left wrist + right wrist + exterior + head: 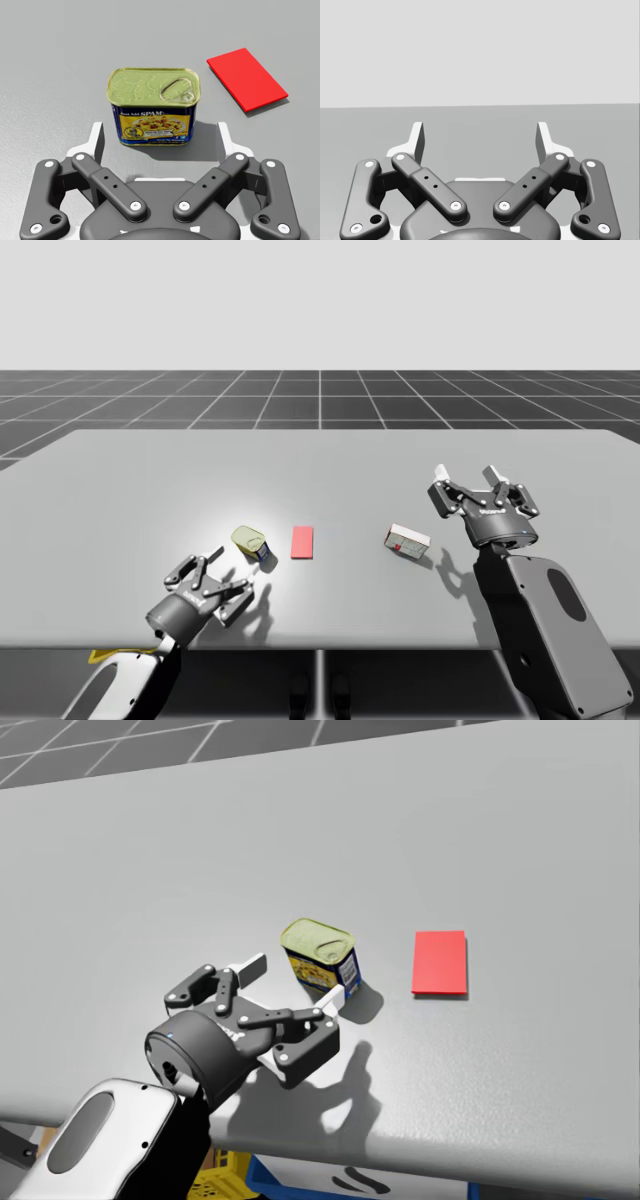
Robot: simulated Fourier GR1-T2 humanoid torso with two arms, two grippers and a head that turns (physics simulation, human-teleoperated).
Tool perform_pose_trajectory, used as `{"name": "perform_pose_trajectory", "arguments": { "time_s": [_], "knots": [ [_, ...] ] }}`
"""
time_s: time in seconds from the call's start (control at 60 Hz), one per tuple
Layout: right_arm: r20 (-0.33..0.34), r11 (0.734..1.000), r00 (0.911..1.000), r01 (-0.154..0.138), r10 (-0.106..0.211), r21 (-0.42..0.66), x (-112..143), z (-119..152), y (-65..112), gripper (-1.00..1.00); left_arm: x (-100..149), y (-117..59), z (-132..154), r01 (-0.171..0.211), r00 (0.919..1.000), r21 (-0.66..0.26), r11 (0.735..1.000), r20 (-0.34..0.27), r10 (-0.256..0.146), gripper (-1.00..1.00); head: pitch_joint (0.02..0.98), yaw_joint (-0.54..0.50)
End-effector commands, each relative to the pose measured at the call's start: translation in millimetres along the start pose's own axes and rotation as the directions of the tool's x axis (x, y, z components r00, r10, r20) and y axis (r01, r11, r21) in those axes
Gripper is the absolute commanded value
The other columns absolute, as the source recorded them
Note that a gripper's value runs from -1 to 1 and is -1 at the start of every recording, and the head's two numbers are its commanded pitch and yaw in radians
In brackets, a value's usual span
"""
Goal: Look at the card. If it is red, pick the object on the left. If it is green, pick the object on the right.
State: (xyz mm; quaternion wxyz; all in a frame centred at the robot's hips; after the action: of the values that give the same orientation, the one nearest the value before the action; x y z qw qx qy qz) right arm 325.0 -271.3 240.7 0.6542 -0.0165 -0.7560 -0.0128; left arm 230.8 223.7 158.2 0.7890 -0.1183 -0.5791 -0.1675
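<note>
While looking at the boxy can [152, 107], seeing it standing upright near the front edge of the table [150, 480], left of the middle. Seeing the red card [440, 963] lying flat near it, toward the middle. Holding the left gripper [160, 137] wide open between can and front edge, not touching. Seeing the white box [408, 539] lying further toward the right edge. Holding the right gripper [468, 478] wide open beyond it, gripping nothing.

I read the flat rectangular card [302, 541] as red, the bench [320, 470] as pale grey. The rectangular metal tin [152, 107] has a gold-green lid [152, 87] and a blue label [154, 127] with a yellow panel. The small box [408, 539] is white with red marks. My left end effector [160, 140] and right end effector [480, 137] are dark grey, fingertips [418, 137] white.
</note>
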Motion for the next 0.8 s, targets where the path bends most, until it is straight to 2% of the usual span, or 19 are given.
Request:
{"name": "perform_pose_trajectory", "arguments": {
  "time_s": [0.017,0.4,0.583,0.667,0.683,0.7,0.717,0.733,0.75,0.767,0.8],
  "knots": [
    [0.001,1.000,1.0000,0.000,0.000,-0.001,0,0,-0.5,-1.00,-3,-1.4,-15,0.004,0.9998,0.014,1.000,-0.021,-0.003,-1.00,0.861,0.28],
    [0.005,1.000,1.0000,0.001,-0.001,-0.003,1,0,-1.9,-1.00,7,-5.1,-47,0.011,0.9991,0.044,0.999,-0.041,-0.009,-1.00,0.864,0.27],
    [0.008,1.000,1.0000,0.002,-0.001,-0.004,2,0,-2.5,-1.00,6,-4.3,-62,0.005,0.9982,0.052,0.999,-0.059,-0.002,-1.00,0.866,0.26],
    [0.008,1.000,1.0000,0.002,-0.002,-0.005,2,0,-2.6,-1.00,1,-3.7,-65,-0.010,0.9967,0.046,0.999,-0.080,0.013,-1.00,0.865,0.26],
    [0.007,1.000,1.0000,0.002,-0.002,-0.005,2,0,-2.5,-1.00,1,-3.6,-64,-0.008,0.9967,0.050,0.999,-0.080,0.012,-0.92,0.865,0.26],
    [0.007,1.000,1.0000,0.002,-0.002,-0.005,2,0,-2.5,-1.00,-1,-3.4,-65,-0.006,0.9965,0.053,0.999,-0.083,0.010,-0.61,0.865,0.26],
    [0.007,1.000,1.0000,0.001,-0.001,-0.005,2,0,-2.4,-1.00,-1,-3.4,-64,-0.004,0.9964,0.055,0.998,-0.084,0.009,-0.41,0.864,0.26],
    [0.007,1.000,1.0000,0.001,-0.001,-0.005,2,0,-2.4,-1.00,-1,-3.5,-64,-0.005,0.9965,0.054,0.999,-0.083,0.009,0.13,0.864,0.26],
    [0.007,1.000,1.0000,0.001,-0.001,-0.004,2,0,-2.4,-1.00,-2,-3.3,-64,-0.007,0.9962,0.052,0.999,-0.087,0.011,0.48,0.863,0.26],
    [0.008,1.000,1.0000,0.001,-0.001,-0.004,2,0,-2.5,-1.00,-2,-3.4,-64,-0.004,0.9960,0.049,0.999,-0.089,0.008,0.93,0.861,0.26],
    [0.008,1.000,1.0000,0.000,0.000,-0.004,2,0,-2.5,-1.00,-3,-3.5,-64,-0.004,0.9959,0.048,0.999,-0.090,0.008,0.98,0.860,0.26]
  ]
}}
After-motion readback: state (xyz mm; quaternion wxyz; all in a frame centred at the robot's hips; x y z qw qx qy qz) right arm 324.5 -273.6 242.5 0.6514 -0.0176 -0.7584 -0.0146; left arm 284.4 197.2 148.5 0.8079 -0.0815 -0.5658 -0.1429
